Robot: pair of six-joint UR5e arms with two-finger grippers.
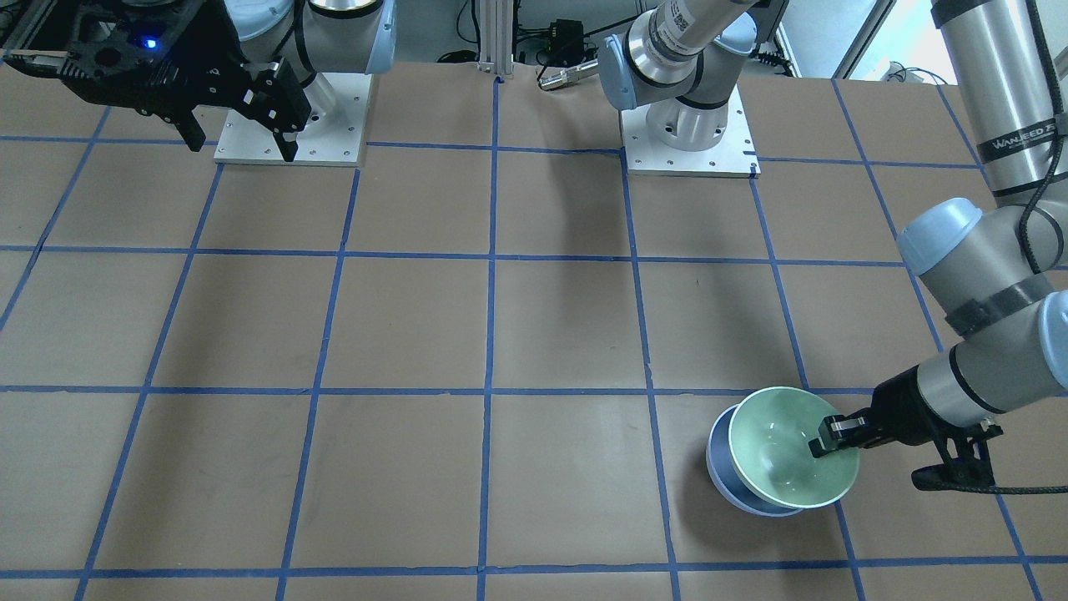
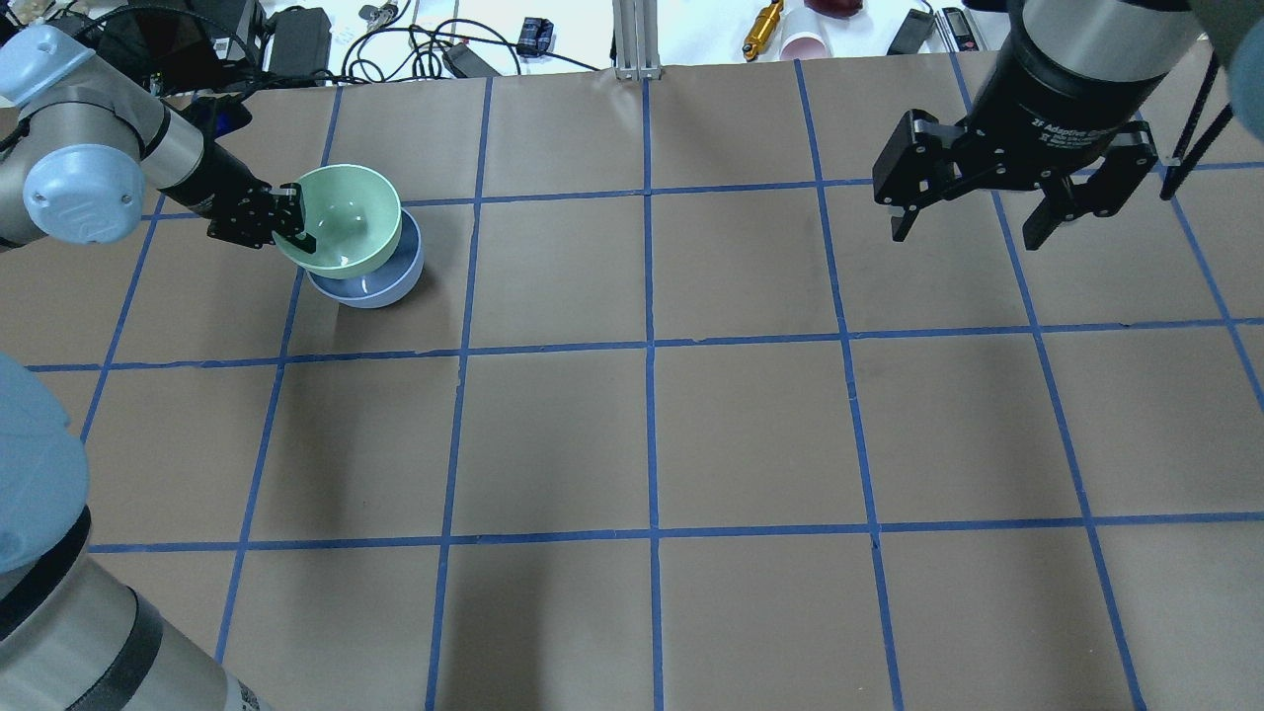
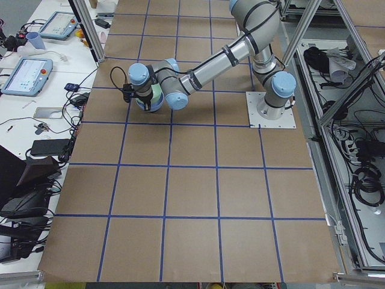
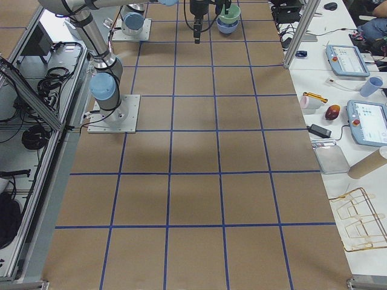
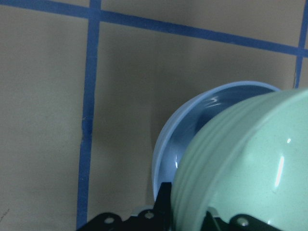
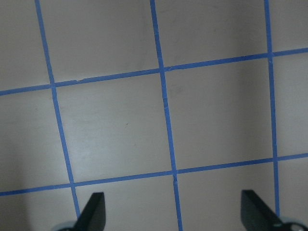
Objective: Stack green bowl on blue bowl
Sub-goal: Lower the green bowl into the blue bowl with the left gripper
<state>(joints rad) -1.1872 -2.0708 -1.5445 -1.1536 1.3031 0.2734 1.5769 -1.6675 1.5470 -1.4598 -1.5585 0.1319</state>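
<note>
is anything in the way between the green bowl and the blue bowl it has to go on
Nothing visible. The left gripper holds the green bowl by its rim, tilted directly over the blue bowl, whose visible inside is bare.

In the overhead view, upper left, the green bowl [image 2: 346,219] is tilted over the blue bowl [image 2: 373,287], the left gripper [image 2: 295,223] on its left rim. The right gripper [image 2: 966,235] is upper right.

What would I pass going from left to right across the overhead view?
Left end effector → green bowl, gripped at its rim → right end effector, open above the table. The blue bowl overlaps the green bowl from below, so it gets no separate place.
</note>
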